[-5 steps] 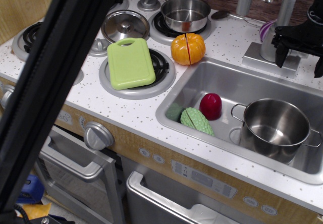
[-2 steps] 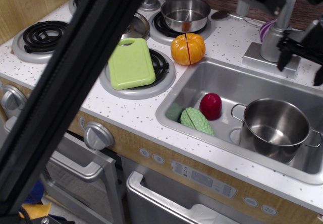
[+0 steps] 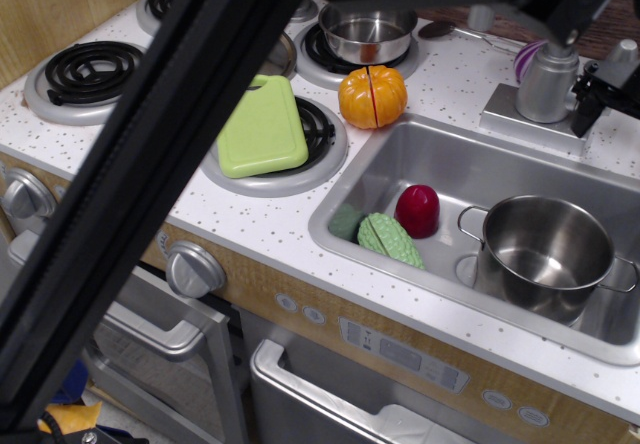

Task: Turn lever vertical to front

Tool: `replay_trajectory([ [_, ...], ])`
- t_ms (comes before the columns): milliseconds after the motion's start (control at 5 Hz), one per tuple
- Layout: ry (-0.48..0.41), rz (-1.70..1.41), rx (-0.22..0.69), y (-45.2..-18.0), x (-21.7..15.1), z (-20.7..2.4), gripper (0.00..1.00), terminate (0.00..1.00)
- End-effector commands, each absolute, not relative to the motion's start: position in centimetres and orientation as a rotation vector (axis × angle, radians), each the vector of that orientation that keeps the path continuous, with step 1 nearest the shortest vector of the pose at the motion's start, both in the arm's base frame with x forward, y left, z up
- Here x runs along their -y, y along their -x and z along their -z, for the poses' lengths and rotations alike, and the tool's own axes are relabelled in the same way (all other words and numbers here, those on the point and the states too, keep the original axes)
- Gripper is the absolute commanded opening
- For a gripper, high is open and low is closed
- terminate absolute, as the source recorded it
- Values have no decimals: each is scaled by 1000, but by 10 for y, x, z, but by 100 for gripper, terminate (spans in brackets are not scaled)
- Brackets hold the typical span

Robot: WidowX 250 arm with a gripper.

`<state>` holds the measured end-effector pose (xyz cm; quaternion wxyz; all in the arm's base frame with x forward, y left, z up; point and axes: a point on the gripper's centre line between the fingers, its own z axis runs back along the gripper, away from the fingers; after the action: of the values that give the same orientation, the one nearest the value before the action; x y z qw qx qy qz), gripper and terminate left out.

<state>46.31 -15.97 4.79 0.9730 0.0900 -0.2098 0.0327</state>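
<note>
Camera view: we had one picture, looking down over a toy kitchen counter.
Arm: a broad black robot arm [image 3: 150, 194] cut diagonally across the left half, and we lost part of the stove behind it.
Gripper: the black gripper [image 3: 603, 91] sat at the far right edge beside the faucet; we could not tell how wide its jaws stood or whether it gripped anything.
Faucet: the squat silver cylindrical faucet body [image 3: 546, 86] stood upright on its square grey base [image 3: 520, 119], behind the sink.
Lever: the short matte-silver lever [image 3: 623, 51] showed just right of the body, right by the gripper; we could not judge contact.
Sink: the steel sink [image 3: 420, 154] held a steel two-handled pot [image 3: 548, 252], a dark red toy vegetable [image 3: 417, 210] and a green speckled one [image 3: 388, 239].
Counter: the orange toy pumpkin [image 3: 372, 96] sat beside the lime-green cutting board [image 3: 262, 126].
</note>
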Motion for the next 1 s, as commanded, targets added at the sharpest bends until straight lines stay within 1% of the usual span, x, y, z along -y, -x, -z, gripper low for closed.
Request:
replay_trajectory([
  [0, -137, -86, 593, -480, 155, -116, 100, 0],
  [200, -141, -83, 632, -484, 154, -127, 100, 0],
  [400, -159, -73, 657, -488, 152, -132, 100, 0],
  [600, -158, -61, 677, -498, 146, -135, 100, 0],
  [800, -162, -56, 704, -502, 145, -139, 100, 0],
])
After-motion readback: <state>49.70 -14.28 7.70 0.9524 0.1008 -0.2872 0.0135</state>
